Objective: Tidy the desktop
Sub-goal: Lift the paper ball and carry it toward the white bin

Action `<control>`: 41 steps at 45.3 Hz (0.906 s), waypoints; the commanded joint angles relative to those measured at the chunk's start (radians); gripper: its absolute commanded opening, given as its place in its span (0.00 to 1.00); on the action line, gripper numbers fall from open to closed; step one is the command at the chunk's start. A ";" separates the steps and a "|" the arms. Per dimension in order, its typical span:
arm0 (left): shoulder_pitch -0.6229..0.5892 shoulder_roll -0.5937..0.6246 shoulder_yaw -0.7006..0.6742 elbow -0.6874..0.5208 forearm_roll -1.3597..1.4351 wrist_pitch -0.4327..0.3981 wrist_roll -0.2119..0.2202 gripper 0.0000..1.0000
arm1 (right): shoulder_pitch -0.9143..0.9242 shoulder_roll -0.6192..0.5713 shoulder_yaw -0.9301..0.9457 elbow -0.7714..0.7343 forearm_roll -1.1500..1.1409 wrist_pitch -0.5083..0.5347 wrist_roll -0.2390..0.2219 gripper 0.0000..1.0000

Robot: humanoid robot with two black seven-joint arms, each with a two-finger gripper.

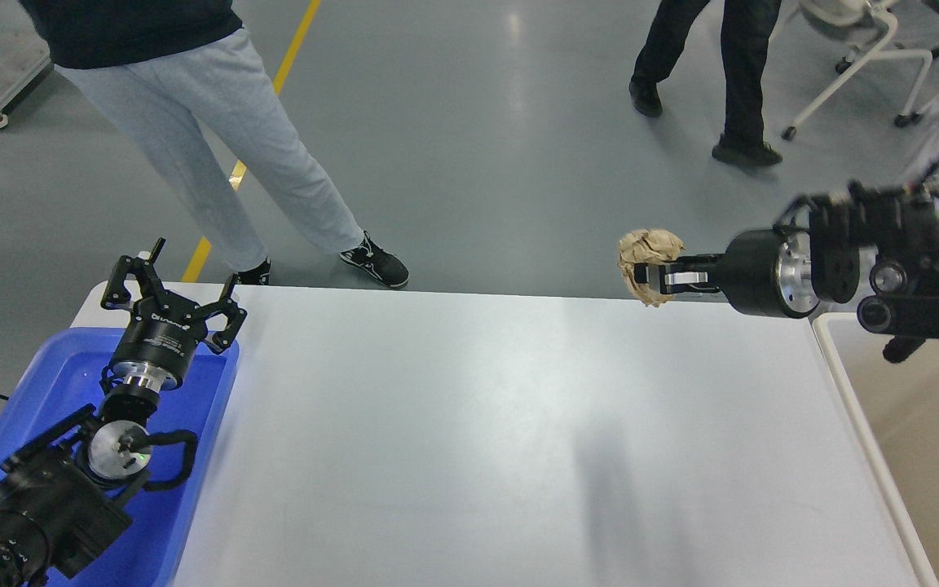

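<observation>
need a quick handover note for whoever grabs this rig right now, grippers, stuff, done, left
Right gripper: shut on a crumpled brown paper ball, held in the air at the far edge of the large white rectangular desktop.
Left gripper: open, holding nothing, over the blue plastic tray.
Done: paper lifted off the desktop.
Left: probably drop it in the off-white bin on the right.

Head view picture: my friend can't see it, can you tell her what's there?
The robot's right hand holds a crumpled brown paper ball up at the far edge of a white desktop. Its left hand is open above a blue tray, an off-white bin sits on the right, and two people stand behind.
</observation>
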 commanded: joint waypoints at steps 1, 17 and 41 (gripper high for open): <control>0.000 0.000 0.000 0.000 0.000 0.000 0.000 1.00 | -0.237 -0.241 0.202 -0.023 0.024 -0.015 0.000 0.00; 0.000 0.000 0.000 0.000 0.000 0.000 0.000 1.00 | -0.642 -0.467 0.593 -0.081 0.089 -0.033 0.016 0.00; 0.000 0.000 0.000 0.000 0.000 0.000 0.000 1.00 | -0.995 -0.343 0.826 -0.440 0.538 -0.040 0.017 0.00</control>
